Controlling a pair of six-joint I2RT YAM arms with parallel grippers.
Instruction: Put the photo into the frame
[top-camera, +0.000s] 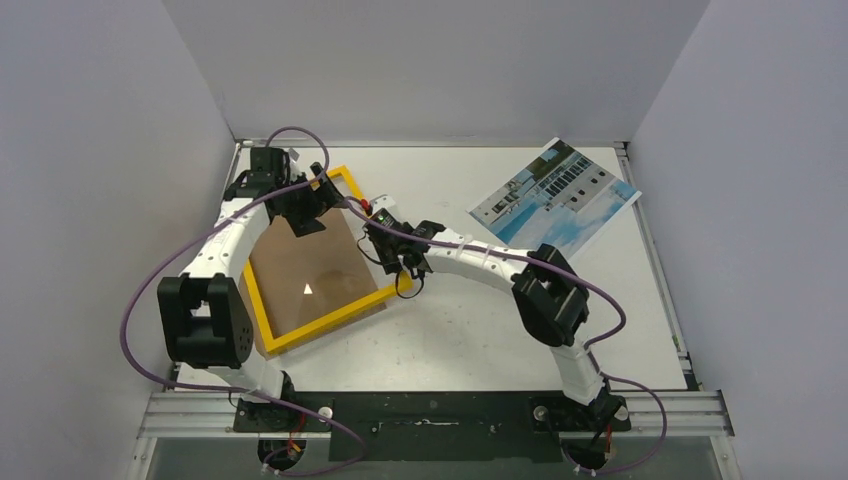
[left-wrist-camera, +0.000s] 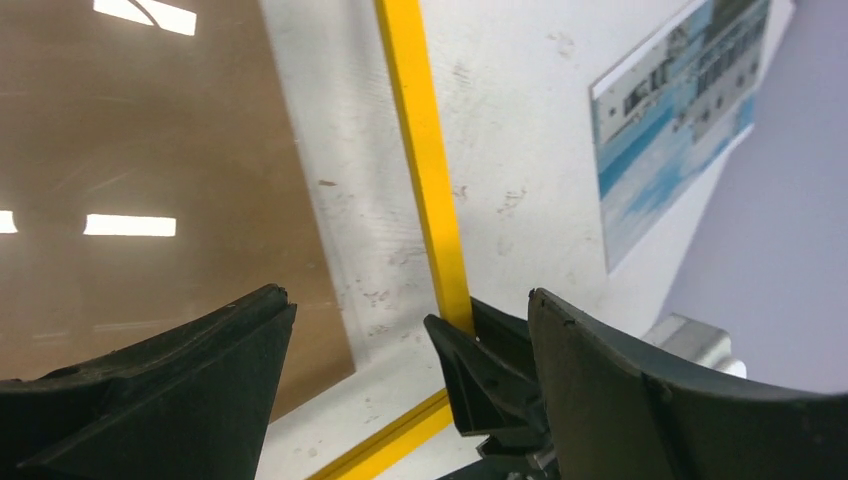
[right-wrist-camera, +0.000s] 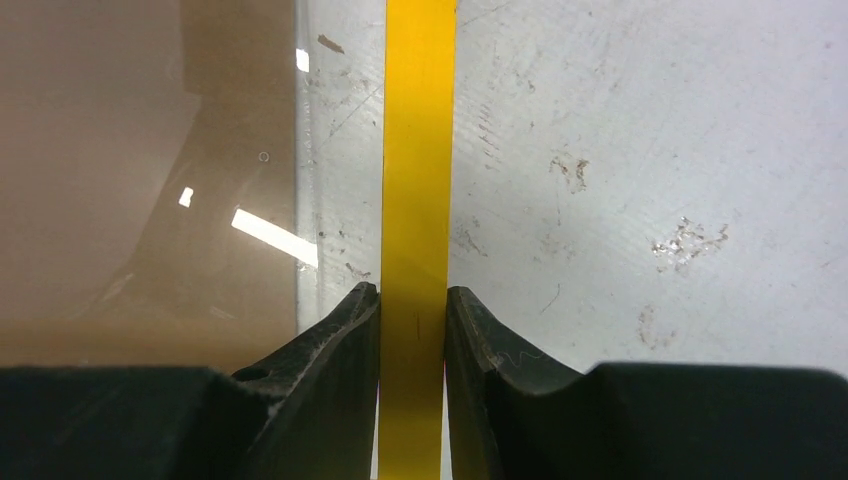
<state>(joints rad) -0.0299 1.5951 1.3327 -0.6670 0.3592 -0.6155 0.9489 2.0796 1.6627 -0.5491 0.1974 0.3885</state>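
The yellow frame (top-camera: 320, 328) lies at the left of the table over a brown backing board (top-camera: 315, 270), which sticks out past its lower right bar. My right gripper (top-camera: 396, 256) is shut on the frame's right bar (right-wrist-camera: 418, 150), one finger on each side of it (right-wrist-camera: 412, 292). My left gripper (top-camera: 312, 205) hovers over the frame's far corner, open (left-wrist-camera: 408, 295) and holding nothing. Between its fingers I see the yellow bar (left-wrist-camera: 422, 150) and the right gripper's fingers (left-wrist-camera: 490, 370). The photo (top-camera: 555, 195) of a white building lies flat at the far right, apart from both grippers (left-wrist-camera: 670, 130).
The brown board (right-wrist-camera: 130, 150) reflects the ceiling lights (left-wrist-camera: 130, 225). White walls close the table in on the left, back and right. A metal rail (top-camera: 440, 410) runs along the near edge by the arm bases.
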